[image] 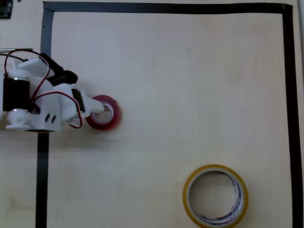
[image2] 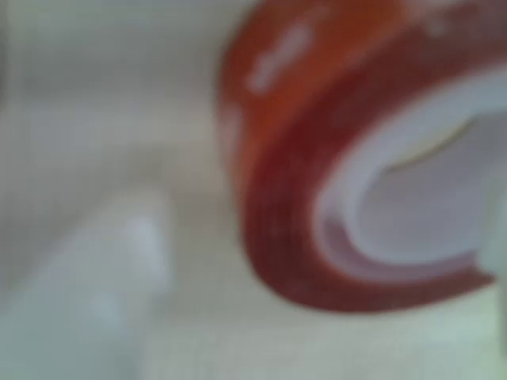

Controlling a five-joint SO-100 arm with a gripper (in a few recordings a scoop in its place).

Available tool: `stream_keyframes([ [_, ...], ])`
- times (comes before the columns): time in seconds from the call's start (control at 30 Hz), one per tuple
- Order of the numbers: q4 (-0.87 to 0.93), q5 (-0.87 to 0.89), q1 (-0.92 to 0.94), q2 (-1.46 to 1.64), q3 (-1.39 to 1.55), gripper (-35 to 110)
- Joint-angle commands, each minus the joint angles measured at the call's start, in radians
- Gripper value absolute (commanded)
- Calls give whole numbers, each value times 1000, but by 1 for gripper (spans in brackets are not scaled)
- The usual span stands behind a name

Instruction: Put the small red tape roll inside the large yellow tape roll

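The small red tape roll (image: pixel 103 112) lies flat on the light wooden table (image: pixel 180 80) at the left of the overhead view, just inside the left strip of the black tape border (image: pixel 43 156) that frames the work area. Its white inner core faces up. The white arm (image: pixel 42 107), with red and black wires along it, reaches in from the left edge across that strip, and its gripper (image: pixel 97 110) is at the roll's left side: one white finger (image: pixel 105 110) lies over the hole of the roll, while the rest of the gripper covers the left wall. In the wrist view, which is badly blurred, the red roll (image2: pixel 317 190) fills the upper right, and a pale finger (image2: pixel 95 301) sits at lower left, apart from the roll's outer wall with bare table between them. Jaws therefore stand apart, straddling the roll's wall, not clamped on it. The large yellow tape roll (image: pixel 190 199) lies flat near the bottom edge of the overhead view, right of centre, well apart from the red roll; blue and red marks show on its whitish inner core, and bare table shows through its wide hole.
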Motion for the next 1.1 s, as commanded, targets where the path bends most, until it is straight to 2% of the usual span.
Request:
stream_keyframes([
  [0.0,-18,-15,-9,-6,-89,20],
  [0.33,-20,-21,-3,-89,-141,19],
  [0.4,-20,-21,-5,-97,-146,15],
  [0.5,-9,-14,-3,-130,-172,0],
  [0.73,-2,-15,-11,-127,-163,0],
  [0.87,54,-21,-6,-26,-170,0],
  [0.97,149,-40,15,97,-255,0],
  [1.07,167,-55,63,100,-382,0],
])
